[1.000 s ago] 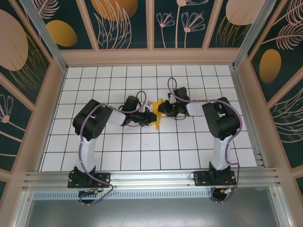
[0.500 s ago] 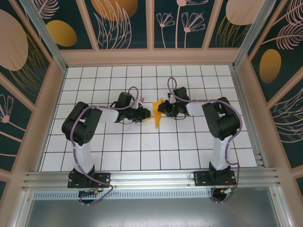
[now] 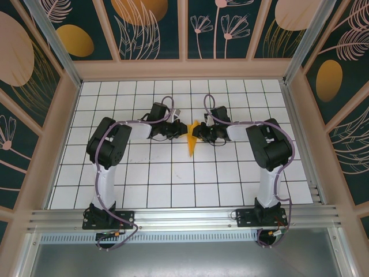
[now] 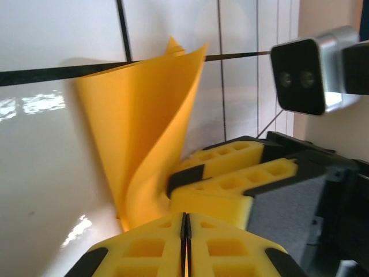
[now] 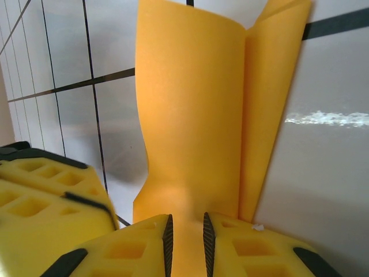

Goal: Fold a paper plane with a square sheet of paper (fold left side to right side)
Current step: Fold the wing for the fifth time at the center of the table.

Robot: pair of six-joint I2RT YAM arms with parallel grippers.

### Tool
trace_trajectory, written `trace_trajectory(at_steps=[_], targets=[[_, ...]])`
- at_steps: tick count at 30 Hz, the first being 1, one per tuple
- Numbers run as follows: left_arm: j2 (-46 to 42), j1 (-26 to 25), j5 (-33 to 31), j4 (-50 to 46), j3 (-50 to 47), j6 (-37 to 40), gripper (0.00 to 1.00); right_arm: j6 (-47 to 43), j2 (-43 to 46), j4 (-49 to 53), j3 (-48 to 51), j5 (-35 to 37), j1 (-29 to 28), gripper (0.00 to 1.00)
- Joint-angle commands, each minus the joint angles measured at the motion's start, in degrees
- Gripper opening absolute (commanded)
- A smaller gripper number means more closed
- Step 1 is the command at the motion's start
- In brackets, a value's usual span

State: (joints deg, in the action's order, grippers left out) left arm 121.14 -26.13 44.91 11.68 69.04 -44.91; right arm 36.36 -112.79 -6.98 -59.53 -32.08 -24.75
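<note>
Right pincer [image 5: 185, 231] is partly open at the folded orange paper [image 5: 190, 115], which stands on edge in the middle of the desk [image 3: 173, 179], and the left pincer [image 4: 184, 231] is pressed together just beside its base, so the folding looks mostly done, with the wings probably left to spread.

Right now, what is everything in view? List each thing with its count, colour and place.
folded paper: one, orange-yellow, at the table's middle, between the two end effectors
table: one, white tiles with black grid lines, under everything
wall panels: several, dark teal with tan and orange plant prints, around the table
rail: one, silver, near edge, by both bases
left arm, right arm: two, black and white, reaching to the paper
left end effector: yellow fingers, shut, beside the paper
right end effector: yellow fingers, partly open, at the paper
</note>
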Motion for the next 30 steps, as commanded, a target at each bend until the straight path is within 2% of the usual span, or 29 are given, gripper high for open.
trace_trajectory(at_steps=[1, 13, 24, 30], targets=[[2.0, 0.6, 0.5, -1.9, 2.4, 1.8, 0.13, -1.1, -2.7, 4.7, -0.5, 3.4, -0.3, 0.26], [8.0, 0.5, 1.1, -7.0, 7.1, 6.1, 0.13, -2.0, -1.0, 4.2, -1.1, 3.1, -0.6, 0.26], [9.9, -0.1, -3.4, -11.8, 7.2, 8.9, 0.12, -4.3, 8.3, 4.1, -0.1, 1.6, -0.5, 0.32], [10.2, -0.3, -3.9, -12.0, 7.3, 9.0, 0.11, -3.4, 13.3, 6.0, 4.2, -0.3, -3.0, 0.29]])
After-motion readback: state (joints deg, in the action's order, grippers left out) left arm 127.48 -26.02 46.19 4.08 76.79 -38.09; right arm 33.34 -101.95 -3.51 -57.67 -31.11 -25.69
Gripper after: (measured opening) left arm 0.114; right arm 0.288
